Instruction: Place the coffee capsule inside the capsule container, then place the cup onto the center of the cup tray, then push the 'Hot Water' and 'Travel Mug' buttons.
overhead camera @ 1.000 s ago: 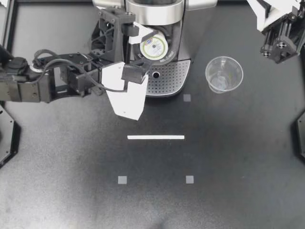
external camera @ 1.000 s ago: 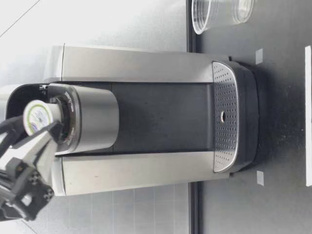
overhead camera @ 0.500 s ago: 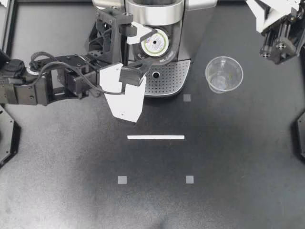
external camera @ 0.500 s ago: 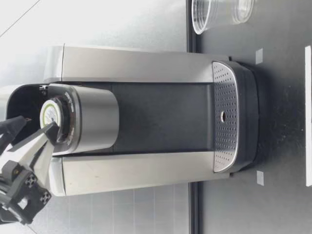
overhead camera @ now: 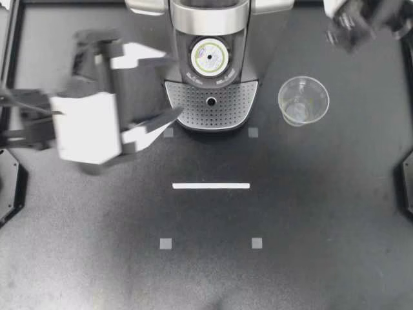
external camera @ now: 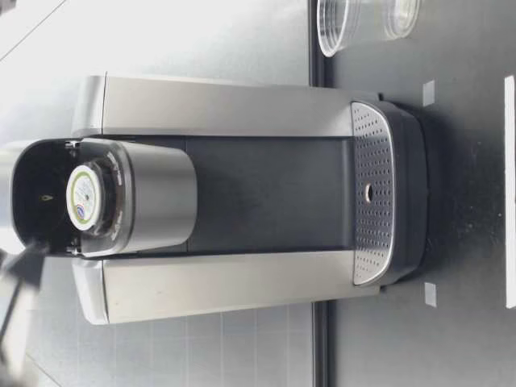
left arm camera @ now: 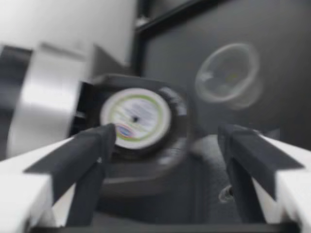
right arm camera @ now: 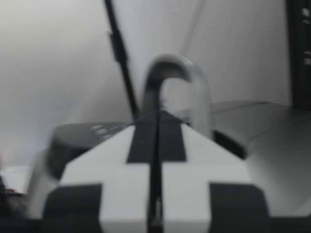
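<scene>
The white-lidded coffee capsule [overhead camera: 208, 56] sits in the round capsule holder of the coffee machine [overhead camera: 210, 16]; the low view shows the capsule [external camera: 83, 197] seated there too. My left gripper [overhead camera: 173, 87] is open and empty, to the left of the machine. In its wrist view the left gripper [left arm camera: 167, 136] has the capsule [left arm camera: 136, 118] ahead of its spread fingers. The clear plastic cup [overhead camera: 303, 100] stands upright on the table right of the perforated cup tray [overhead camera: 232, 110]. My right gripper [overhead camera: 358, 26] hovers at the far right corner, and its own view shows it [right arm camera: 156, 119] shut and empty.
A white tape strip [overhead camera: 211, 186] and small grey squares [overhead camera: 166, 243] mark the black table in front of the machine. The machine's raised lid [external camera: 32, 197] stands above the capsule holder. The cup [external camera: 367, 20] stands beside the machine in the low view.
My left gripper let go of the capsule in the holder, then pulled back to the left, away from the machine, with its fingers wide. The right arm shifted slightly at the far right corner.
</scene>
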Robot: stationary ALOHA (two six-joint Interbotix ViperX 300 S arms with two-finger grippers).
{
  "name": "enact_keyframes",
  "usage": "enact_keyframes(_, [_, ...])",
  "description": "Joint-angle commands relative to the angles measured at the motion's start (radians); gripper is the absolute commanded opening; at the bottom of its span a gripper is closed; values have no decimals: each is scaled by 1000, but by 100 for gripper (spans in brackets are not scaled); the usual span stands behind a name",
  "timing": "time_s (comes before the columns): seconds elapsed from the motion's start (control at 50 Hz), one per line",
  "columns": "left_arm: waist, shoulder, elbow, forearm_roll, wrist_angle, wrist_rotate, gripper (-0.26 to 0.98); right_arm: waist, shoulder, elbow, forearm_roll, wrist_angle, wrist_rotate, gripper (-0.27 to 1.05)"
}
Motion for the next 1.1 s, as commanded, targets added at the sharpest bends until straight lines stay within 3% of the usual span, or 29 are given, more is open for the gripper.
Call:
enact_keyframes(0.0, [2,-66,41,5,-84,-67,77,-38,6,-71,-5,58,-3,7])
enact_keyframes(0.22, [12,-140,173,5,-216,-218,69,-94,86,-169,-14,144,-6,7])
enact_keyframes(0.42, [12,-192,255,3,-310,-295,53,-95,181,-235,-18,166,-6,7])
enact_keyframes(0.56, [12,-233,302,0,-350,-325,50,-95,229,-270,-21,169,-6,7])
enact_keyframes(1.08, [12,-278,333,-2,-357,-342,50,-49,262,-298,-43,160,-2,7])
